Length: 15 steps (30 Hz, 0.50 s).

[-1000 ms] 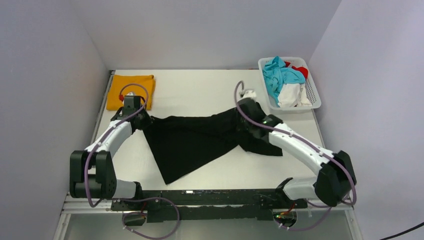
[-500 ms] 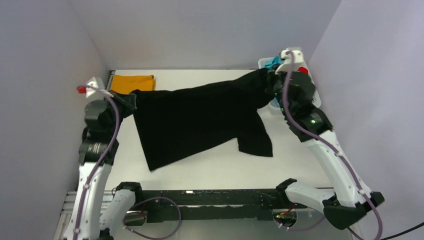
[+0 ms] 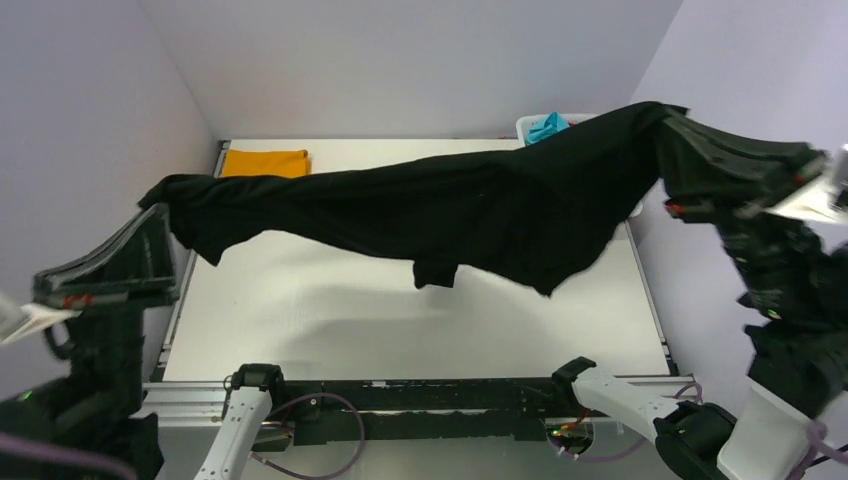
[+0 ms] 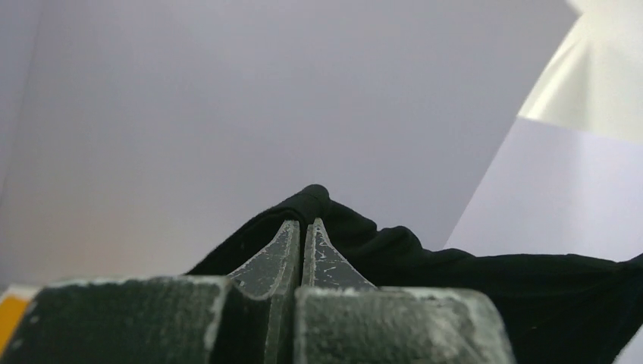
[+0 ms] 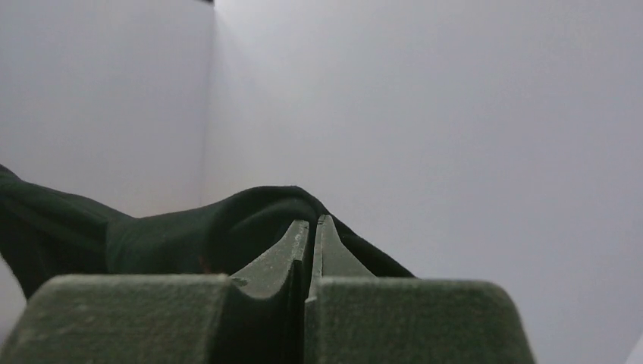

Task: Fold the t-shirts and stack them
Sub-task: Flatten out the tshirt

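Limp, light black t-shirt (image 3: 450, 205) sags between left pincer (image 4: 304, 227) and right pincer (image 5: 312, 224), each clamped on one bunched end, the apt hold.

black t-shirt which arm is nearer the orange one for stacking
Left, probably: the left claw pinches the black t-shirt at the end nearer the orange t-shirt; the right claw holds the opposite end.
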Tool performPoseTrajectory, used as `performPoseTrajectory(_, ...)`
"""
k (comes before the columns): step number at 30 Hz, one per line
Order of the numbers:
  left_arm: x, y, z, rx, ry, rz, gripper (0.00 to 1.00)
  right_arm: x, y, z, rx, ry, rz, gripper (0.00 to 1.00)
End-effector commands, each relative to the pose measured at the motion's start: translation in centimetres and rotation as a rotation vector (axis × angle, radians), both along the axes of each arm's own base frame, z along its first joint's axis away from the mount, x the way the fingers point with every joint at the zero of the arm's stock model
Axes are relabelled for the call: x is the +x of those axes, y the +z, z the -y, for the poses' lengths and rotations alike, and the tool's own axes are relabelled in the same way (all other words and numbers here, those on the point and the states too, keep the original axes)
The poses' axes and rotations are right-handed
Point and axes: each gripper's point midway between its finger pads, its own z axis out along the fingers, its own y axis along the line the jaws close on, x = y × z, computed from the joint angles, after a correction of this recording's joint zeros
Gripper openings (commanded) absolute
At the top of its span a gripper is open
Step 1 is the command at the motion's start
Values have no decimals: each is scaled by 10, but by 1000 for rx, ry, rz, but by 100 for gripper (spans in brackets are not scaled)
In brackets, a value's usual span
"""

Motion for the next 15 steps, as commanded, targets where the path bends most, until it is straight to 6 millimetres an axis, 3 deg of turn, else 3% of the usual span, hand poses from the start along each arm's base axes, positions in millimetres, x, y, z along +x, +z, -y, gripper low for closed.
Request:
performPoseTrajectory(1,-31,27,2,62,12,69,0,-21,23,-9,-66,74,87,0)
performPoseTrajectory(4,-26,35,4,70,4,76,0,-9,33,-3,-53,10,105,0)
performPoseTrajectory(6,-9,32,6,72,-10,39,0,16,31,-2,-50,-58,80,0)
performPoseTrajectory(9,33,15,10,68,-30,-51,0,69,17,-3,-68,-191,23,0)
performPoseTrajectory(12,92,-26,6,35,-7,-195,0,138,-16,-1,-100,-382,-68,0)
performPoseTrajectory(14,133,-66,4,14,8,-316,0,184,-48,-5,-151,-490,-120,0)
performPoseTrajectory(15,157,-98,5,8,4,-401,0,208,-69,-11,-187,-520,-152,0)
